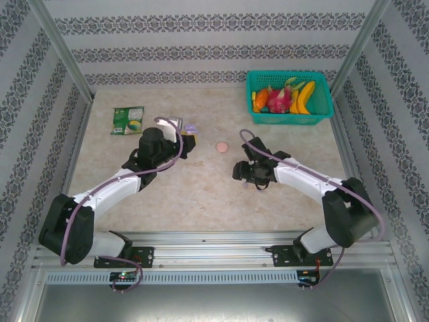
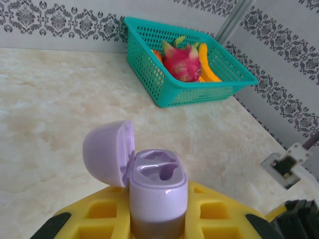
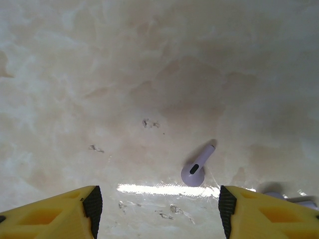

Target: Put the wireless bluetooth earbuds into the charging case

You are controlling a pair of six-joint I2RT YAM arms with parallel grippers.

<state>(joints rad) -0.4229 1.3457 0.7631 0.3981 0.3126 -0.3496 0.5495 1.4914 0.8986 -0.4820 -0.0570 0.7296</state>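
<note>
My left gripper [image 2: 158, 221] is shut on a pale purple charging case [image 2: 158, 191]. The case stands upright between the yellow fingers [image 2: 94, 216], its lid [image 2: 107, 152] swung open to the left and both sockets empty. From above, that gripper [image 1: 187, 138] holds the case [image 1: 191, 129] left of the table's middle. My right gripper [image 3: 159, 209] hangs open just above the table, pointing down. A pale purple earbud [image 3: 197, 167] lies flat between its fingers, closer to the right one. A second purple earbud [image 3: 294, 200] peeks out behind the right finger [image 3: 259, 211].
A small round pink case [image 1: 222, 146] lies on the table between the two grippers. A teal basket [image 1: 323, 111] of toy fruit stands at the back right. A green packet [image 1: 127, 121] lies at the back left. Metal frame posts line the sides.
</note>
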